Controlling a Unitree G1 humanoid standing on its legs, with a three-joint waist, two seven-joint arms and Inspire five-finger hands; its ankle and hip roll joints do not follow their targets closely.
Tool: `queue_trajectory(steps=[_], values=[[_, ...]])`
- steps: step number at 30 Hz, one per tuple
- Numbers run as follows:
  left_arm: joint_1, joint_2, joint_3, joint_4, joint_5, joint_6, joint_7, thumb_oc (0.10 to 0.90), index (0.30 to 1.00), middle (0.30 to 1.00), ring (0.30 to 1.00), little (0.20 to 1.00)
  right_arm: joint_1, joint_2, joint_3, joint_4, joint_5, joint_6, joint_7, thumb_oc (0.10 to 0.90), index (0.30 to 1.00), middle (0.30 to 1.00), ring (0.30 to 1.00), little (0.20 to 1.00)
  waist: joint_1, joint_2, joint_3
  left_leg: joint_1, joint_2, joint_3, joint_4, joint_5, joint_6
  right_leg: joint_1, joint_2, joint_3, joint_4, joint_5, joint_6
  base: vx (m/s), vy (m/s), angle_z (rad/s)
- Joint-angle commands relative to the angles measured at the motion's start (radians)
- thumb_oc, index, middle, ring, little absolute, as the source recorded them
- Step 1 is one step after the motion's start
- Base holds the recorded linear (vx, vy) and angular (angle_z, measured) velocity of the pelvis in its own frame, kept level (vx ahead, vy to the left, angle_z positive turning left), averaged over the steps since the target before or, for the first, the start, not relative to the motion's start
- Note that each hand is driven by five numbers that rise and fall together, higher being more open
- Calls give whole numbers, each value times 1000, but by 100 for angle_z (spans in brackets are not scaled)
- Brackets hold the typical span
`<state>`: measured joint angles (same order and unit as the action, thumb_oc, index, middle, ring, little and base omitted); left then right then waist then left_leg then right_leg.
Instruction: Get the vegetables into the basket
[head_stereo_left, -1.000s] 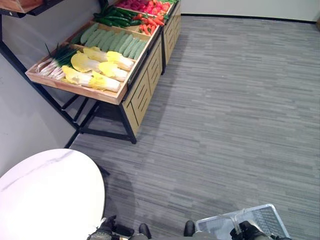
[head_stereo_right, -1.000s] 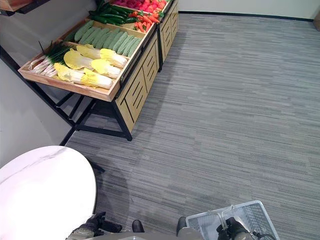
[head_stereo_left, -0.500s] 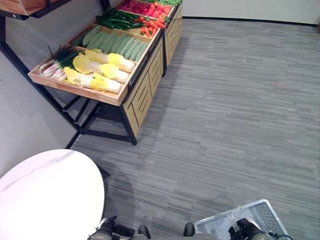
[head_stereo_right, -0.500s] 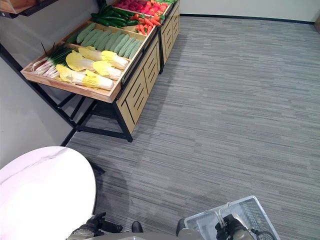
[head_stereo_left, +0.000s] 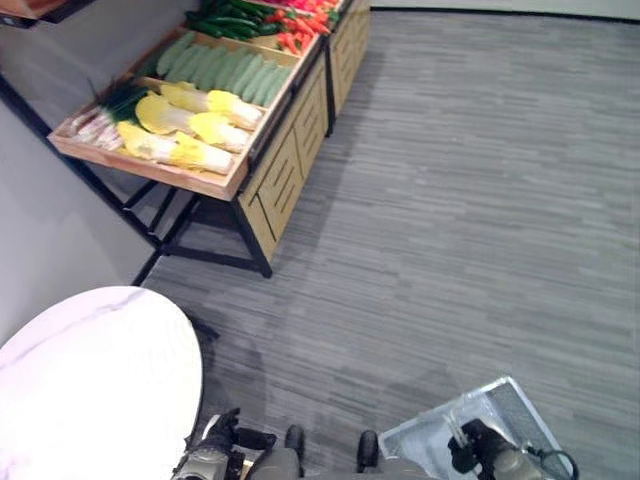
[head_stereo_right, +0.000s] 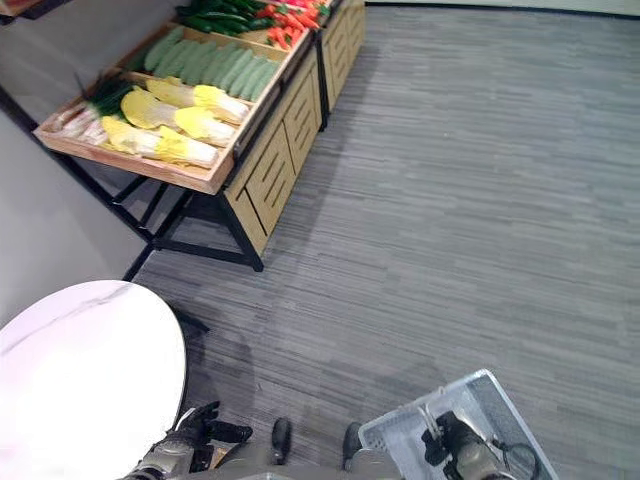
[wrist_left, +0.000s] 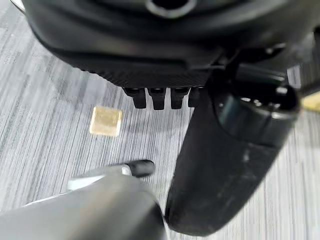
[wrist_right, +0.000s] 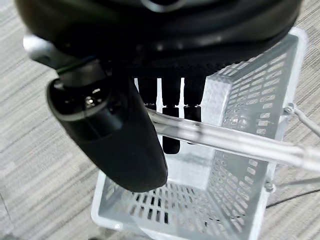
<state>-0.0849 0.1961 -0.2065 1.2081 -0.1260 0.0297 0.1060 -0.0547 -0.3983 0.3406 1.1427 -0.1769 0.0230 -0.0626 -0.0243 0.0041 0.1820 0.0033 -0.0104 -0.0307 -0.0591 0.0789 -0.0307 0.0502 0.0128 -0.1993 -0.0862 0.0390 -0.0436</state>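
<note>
Right wrist view showed the right hand (wrist_right: 120, 125) with fingers and thumb curled round the metal handle (wrist_right: 235, 140) of a pale mesh basket (wrist_right: 235, 200), which hung empty below the palm. The left hand (head_stereo_right: 185, 440) hung low beside a white round tabletop (head_stereo_right: 80, 370), holding nothing; in its own wrist view its fingers were spread open, with only grey floor (wrist_left: 45, 80) past them. The vegetables lay well ahead of both hands, on a sloping wooden display stand (head_stereo_left: 200, 182): yellow-leafed cabbages (head_stereo_left: 190, 125), pale green cucumbers (head_stereo_left: 225, 70), spring onions (head_stereo_left: 105, 115) and, farther off, red peppers (head_stereo_left: 305, 22).

By their look, the cabbages would be the bulkiest and heaviest items, firm at the white stalk but loose and easily bruised at the leaf, so a wrap round the stalk end seemed the safer hold. Cucumbers appeared stiff and smooth, likely to slip unless taken across the middle. Spring onions looked light and limp, best gathered near the white bases. The basket seemed light and rigid, though free to swing on its handle.
</note>
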Motion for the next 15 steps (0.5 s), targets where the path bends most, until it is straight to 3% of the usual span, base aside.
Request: queue_trajectory(steps=[1,5,15], values=[[-2,25,-28,44,22,-2,10,900,1000,1000,1000,1000,-29,1,1,-7,39,-11,-1,400,300,300,300,300,24,-25,9,38,-35,34,35,-157,43,18,-8,84,80,-131,84,38,111,-38],[7,41,-24,53,45,-4,9,900,1000,1000,1000,1000,-31,15,-6,22,41,-7,-2,400,300,300,300,300,26,-3,1,84,-37,87,-28,-146,56,31,-18,101,52,-119,104,35,218,-25],[-8,60,-12,57,54,-11,21,900,1000,1000,1000,1000,-63,41,-12,63,49,-6,-12,400,300,300,300,300,38,7,16,64,-50,124,-28,-163,85,-16,-36,139,59,-79,141,-7,147,-15]])
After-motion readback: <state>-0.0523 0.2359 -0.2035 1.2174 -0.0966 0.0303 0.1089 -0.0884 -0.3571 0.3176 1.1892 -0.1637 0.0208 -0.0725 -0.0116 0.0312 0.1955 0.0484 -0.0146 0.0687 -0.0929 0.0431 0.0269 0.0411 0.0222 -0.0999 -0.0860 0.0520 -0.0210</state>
